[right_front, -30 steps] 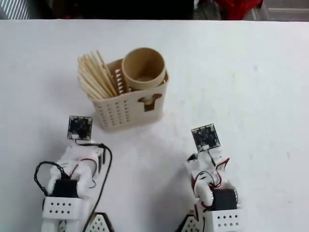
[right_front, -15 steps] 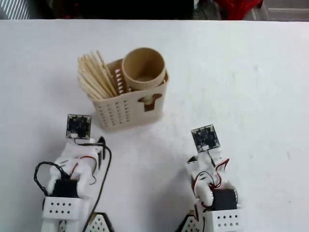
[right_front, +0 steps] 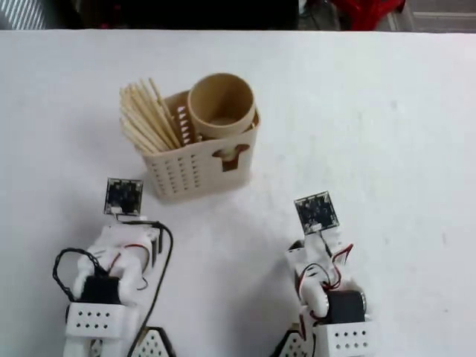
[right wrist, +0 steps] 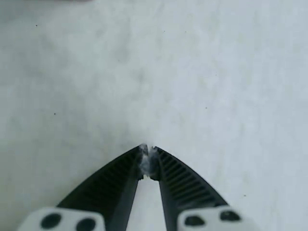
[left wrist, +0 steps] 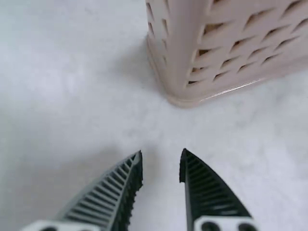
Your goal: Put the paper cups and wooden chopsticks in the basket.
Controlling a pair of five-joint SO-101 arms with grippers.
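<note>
Looks like the job is basically done from where things sit: the chopsticks (right_front: 145, 119) are bunched upright in the far-left part of the basket (right_front: 186, 175), fanning out over that corner since there's nothing holding them together. The cups (right_front: 221, 104) are nested in the compartment next to them, rim up. I only see the top rim, so I can't say how many are stacked. The basket itself is out on the surface (right_front: 387, 134), just ahead of the left arm (right_front: 111, 260) and well off from the right arm (right_front: 327, 290). Both arms are folded back near the front edge, which I'd guess is a parked pose now that nothing loose is lying around. The left hand (left wrist: 161, 161) hangs low over the surface with a narrow gap between its tips and nothing in it, and a basket (left wrist: 226, 48) corner is right in front of it. The right hand (right wrist: 148, 154) is pinched closed tip to tip, empty, over bare surface. Room-wise there's loads of open space to the right and behind the basket. The only tight spot is between the left hand and the basket wall, so any move forward there would risk nudging it.
</note>
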